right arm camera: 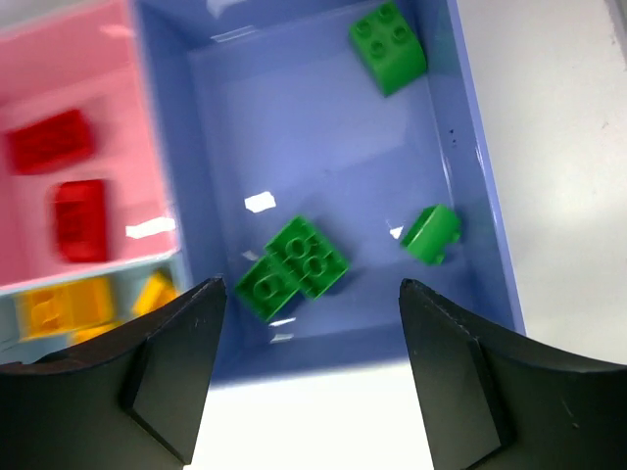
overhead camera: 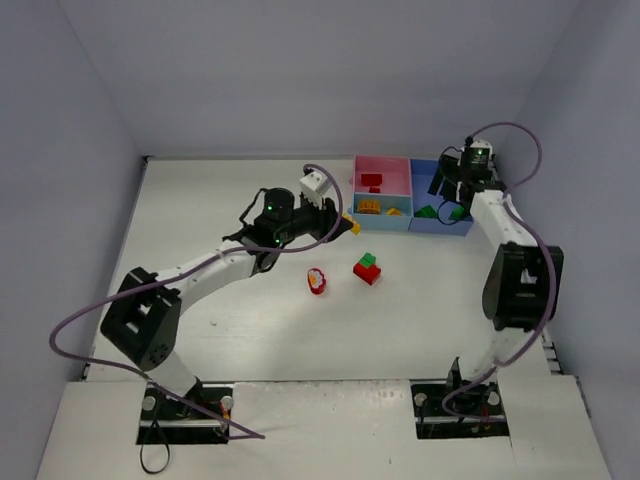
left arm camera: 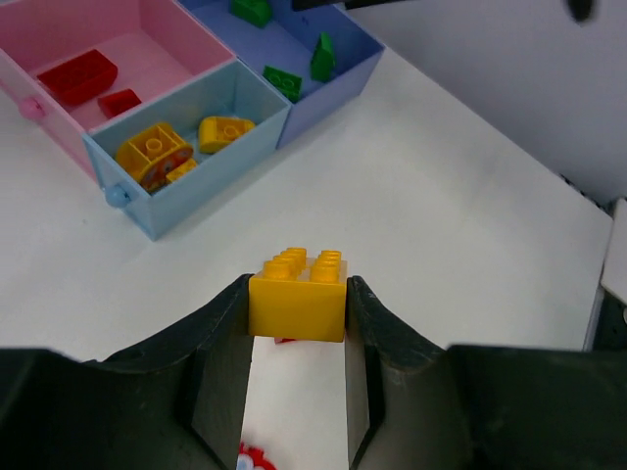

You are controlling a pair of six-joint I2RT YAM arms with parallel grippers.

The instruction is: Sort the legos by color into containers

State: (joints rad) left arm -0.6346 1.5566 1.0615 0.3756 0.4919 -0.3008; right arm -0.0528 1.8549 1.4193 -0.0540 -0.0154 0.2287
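Worktop (overhead camera: 250, 330) with three joined trays and two pincers.
The medium blue tray (right arm camera: 294, 127) holds green bricks (right arm camera: 294, 266), the pink tray (left arm camera: 167, 39) red bricks (left arm camera: 78, 75), and the light blue tray (left arm camera: 186, 201) yellow pieces (left arm camera: 154, 152). The right pincer (right arm camera: 312, 294) hangs spread over the medium blue tray. The left pincer (left arm camera: 297, 305) pinches a yellow brick (left arm camera: 299, 289) near the light blue tray. A red-and-green clump (overhead camera: 367, 268) lies on the worktop.

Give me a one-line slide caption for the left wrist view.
Left gripper holds a yellow brick short of the light blue tray, where other yellow bricks already lie.
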